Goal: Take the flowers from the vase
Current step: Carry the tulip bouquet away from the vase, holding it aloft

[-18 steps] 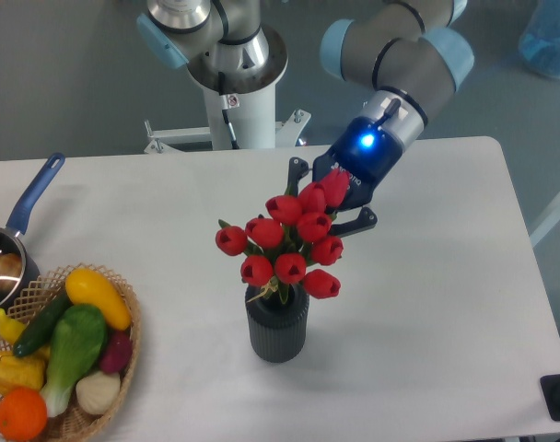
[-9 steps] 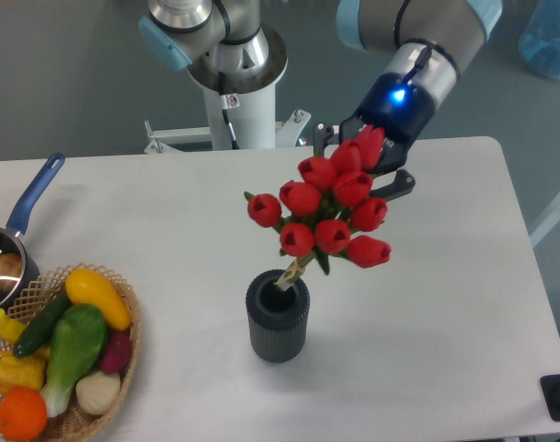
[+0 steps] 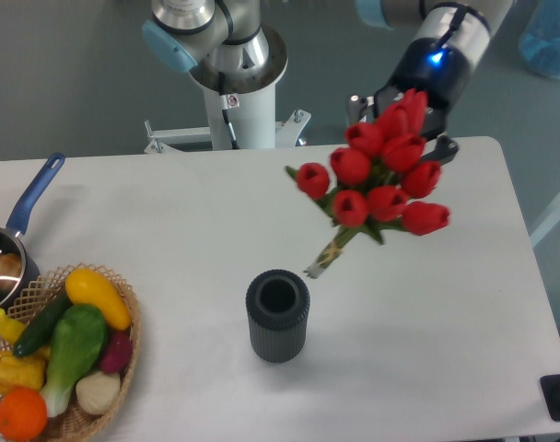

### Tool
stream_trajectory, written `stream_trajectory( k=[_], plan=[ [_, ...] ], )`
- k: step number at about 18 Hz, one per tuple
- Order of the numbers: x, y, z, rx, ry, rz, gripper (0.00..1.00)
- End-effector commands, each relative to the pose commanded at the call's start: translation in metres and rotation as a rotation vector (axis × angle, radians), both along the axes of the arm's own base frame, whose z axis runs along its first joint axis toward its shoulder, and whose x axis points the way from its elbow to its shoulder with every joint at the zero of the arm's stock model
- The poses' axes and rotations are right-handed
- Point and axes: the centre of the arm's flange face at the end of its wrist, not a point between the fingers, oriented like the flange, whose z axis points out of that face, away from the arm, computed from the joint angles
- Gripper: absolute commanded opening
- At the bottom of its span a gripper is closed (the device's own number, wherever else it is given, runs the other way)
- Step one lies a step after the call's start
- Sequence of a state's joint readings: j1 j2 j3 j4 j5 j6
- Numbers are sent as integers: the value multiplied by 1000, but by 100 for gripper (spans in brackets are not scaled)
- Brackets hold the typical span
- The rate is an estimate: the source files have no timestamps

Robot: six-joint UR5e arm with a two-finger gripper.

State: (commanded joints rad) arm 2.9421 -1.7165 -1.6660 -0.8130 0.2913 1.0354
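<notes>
Gripper (image 3: 402, 120) clamped on flowers (image 3: 381, 175), fingers mostly hidden behind red buds. Bunch now fully out of vase (image 3: 278, 315); half second ago stem ends still at vase mouth. Arm has risen and shifted away from vase; bunch tilted, stem tips hanging below gripper, just above and beside vase rim, apart from it. Vase stands upright, unmoved, on table (image 3: 446, 350), well below gripper.

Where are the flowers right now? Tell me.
The flowers hang in the air right of centre, held by the gripper, with the stem ends just above and right of the empty vase.
</notes>
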Motion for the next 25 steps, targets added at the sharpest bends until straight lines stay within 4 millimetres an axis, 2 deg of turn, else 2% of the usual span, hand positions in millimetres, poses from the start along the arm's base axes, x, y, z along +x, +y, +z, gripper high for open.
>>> stream_trajectory(
  k=[6,10,12,13,16,21,23,25],
  plan=[
    [-25,-7,-44,-237,14,123,0],
    [-38,-22,-54,-361,102,174,0],
    [-49,-33,-72,-478,100,229,0],
    [-50,-33,-72,-516,118,243,0],
    [-64,-36,-91,-627,124,279,0],
    [-72,-23,-112,-756,193,251,0],
    [-65,6,-124,-820,225,212,0],
    [-69,14,-136,-930,237,216,0]
  ],
)
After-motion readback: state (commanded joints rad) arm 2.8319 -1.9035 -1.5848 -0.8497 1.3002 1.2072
